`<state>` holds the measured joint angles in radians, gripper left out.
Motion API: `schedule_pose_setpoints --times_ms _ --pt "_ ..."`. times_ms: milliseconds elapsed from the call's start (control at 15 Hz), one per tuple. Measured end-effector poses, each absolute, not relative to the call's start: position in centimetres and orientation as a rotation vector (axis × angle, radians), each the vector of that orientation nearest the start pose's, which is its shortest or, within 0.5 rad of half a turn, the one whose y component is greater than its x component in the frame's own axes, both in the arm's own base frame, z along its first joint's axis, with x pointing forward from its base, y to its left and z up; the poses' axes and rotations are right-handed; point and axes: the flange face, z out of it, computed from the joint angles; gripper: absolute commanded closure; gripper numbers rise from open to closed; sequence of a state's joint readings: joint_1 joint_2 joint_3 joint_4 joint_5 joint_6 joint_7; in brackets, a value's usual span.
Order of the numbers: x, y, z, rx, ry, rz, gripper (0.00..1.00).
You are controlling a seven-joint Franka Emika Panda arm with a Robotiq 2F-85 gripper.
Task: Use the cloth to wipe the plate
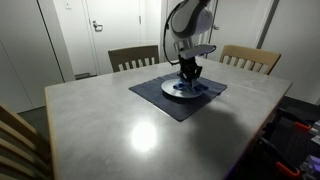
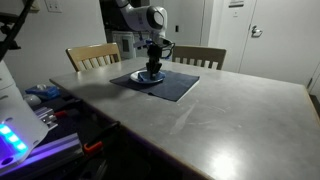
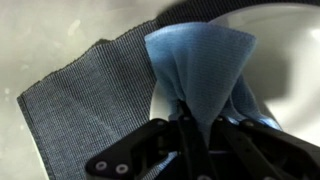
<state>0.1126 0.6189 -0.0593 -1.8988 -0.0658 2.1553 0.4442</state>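
**Observer:** Which step are you on?

**Me:** The wiping itself, I judge. My end effector is clenched on the cloth, and the cloth's loose end is down on the plate.

**Observer:** Where does the plate sit?

**Me:** On a dark mat toward the far side of the table, just in front of two wooden chairs. In both exterior views my arm stands over it with the end effector lowered to the dish.

**Observer:** How does the cloth look?

**Me:** Blue and thin. It is pinched into a bunch between the jaws and fans out from there into a wedge. In the wrist view the spread end lies near the plate's rim, on the side that borders the woven mat. The plate looks pale and glossy, and I can't tell whether it is soiled.

**Observer:** What does the next move call for?

**Me:** In my view, light downward pressure and a slow sweep or circle across the plate. I'd want a firm grip so the cloth doesn't slip out. Pushing too hard could drag the plate over the mat. I can't tell how much of its surface has been covered.
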Motion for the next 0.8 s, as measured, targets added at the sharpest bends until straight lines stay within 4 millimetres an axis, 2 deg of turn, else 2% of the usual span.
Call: schedule_pose_setpoints --times_ms 200,400,600,800 --pt "59.1 2.7 14.9 -3.206 0.710 0.512 0.97" --pt "60.1 3.2 15.1 -3.209 0.701 0.443 0.97" --pt "61.3 4.6 15.4 -3.219 0.596 0.337 0.97" --pt "62.1 6.5 15.5 -3.233 0.387 0.319 0.97"
